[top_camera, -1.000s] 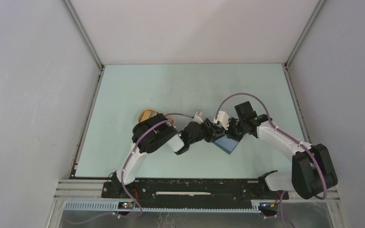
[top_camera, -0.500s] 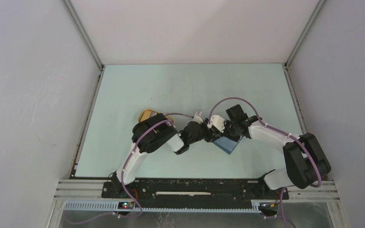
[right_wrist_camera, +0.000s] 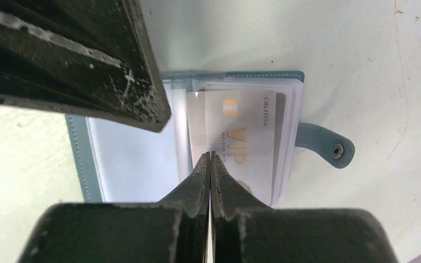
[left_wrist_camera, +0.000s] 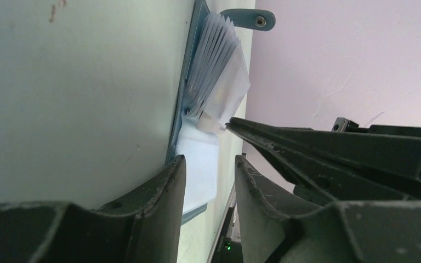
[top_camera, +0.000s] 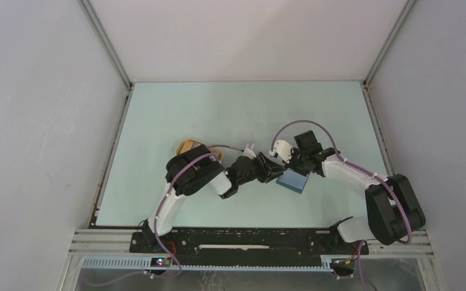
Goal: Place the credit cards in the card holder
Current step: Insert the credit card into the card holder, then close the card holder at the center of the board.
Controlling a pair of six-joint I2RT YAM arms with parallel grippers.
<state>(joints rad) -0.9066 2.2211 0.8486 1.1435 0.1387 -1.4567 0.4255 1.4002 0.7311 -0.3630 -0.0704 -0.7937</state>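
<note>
Teal holder point(top_camera: 293, 182) open at centre of the top view on the table point(top_camera: 218, 115), left gripper point(top_camera: 274, 172) and right gripper point(top_camera: 290, 166) meeting at its upper-left edge; tan tray point(top_camera: 187, 145) well to the left. Left wrist view: holder edge-on at upper middle, clear sleeves point(left_wrist_camera: 216, 71) fanned, left jaws parted at bottom, right tips touching the sleeves. Right wrist view: silvery card point(right_wrist_camera: 246, 131) in the holder's right half, right jaws shut, tips against its left edge; tab point(right_wrist_camera: 329, 145) at right.

A pale green table point(top_camera: 218, 109) carries a teal wallet point(top_camera: 293, 180), lying open just right of the middle, and a tan oval tray point(top_camera: 188, 145) left of the middle.
</note>
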